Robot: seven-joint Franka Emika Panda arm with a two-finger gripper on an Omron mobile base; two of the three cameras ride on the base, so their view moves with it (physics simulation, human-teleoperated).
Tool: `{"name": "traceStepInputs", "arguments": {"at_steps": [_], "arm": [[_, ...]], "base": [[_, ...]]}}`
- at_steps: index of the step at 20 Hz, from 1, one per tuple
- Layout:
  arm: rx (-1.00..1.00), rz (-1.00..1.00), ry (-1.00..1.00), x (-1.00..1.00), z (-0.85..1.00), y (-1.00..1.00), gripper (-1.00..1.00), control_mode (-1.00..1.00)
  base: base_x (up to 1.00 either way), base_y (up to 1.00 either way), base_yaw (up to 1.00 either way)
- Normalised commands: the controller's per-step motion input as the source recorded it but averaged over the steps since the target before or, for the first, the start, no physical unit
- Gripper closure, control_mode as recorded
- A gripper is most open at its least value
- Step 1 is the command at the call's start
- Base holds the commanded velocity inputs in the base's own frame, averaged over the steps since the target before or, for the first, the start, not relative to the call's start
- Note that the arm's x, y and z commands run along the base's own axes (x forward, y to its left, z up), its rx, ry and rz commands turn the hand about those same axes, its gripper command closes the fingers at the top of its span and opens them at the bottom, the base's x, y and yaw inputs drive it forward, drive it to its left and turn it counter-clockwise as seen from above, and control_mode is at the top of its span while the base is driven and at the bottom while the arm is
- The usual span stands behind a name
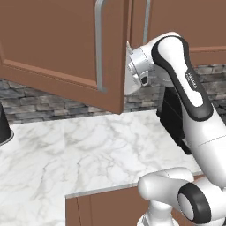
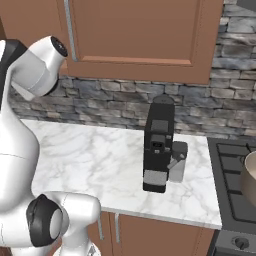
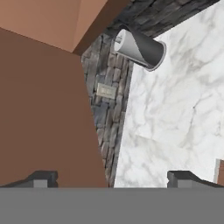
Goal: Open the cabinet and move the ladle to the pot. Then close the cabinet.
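Hand view: we had the gripper (image 3: 113, 178) spread wide and empty, behind the swung-out cabinet (image 3: 43, 113) door, facing its inner side; ladle unseen, pot (image 2: 250, 179) far right of the cabinet.

The cabinet (image 1: 62, 44) is hanging above the counter, reddish-brown wood with recessed panels and long silver bar handles; its left door is standing swung outward, lying just beside the gripper's (image 3: 111, 178) left finger. The pot (image 2: 250, 179) is sitting on the stove, far off to the gripper's right, showing what seems a tan rim at the frame edge.
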Motion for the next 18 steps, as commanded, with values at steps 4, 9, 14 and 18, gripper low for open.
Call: {"name": "traceStepInputs", "arguments": {"at_steps": [4,9,14,18], "arm": [[0.01,0.07,0.0,-0.08,0.0,0.49,-1.0,-1.0],[0.0,0.06,0.0,-0.25,0.01,0.37,-1.0,-1.0],[0.0,0.05,0.0,-0.37,0.04,0.26,-1.0,-1.0],[0.0,0.04,0.0,-0.46,0.06,0.26,-1.0,-1.0]], "base": [[0.0,0.0,0.0],[0.0,0.0,0.0],[0.0,0.0,0.0],[0.0,0.0,0.0]]}}
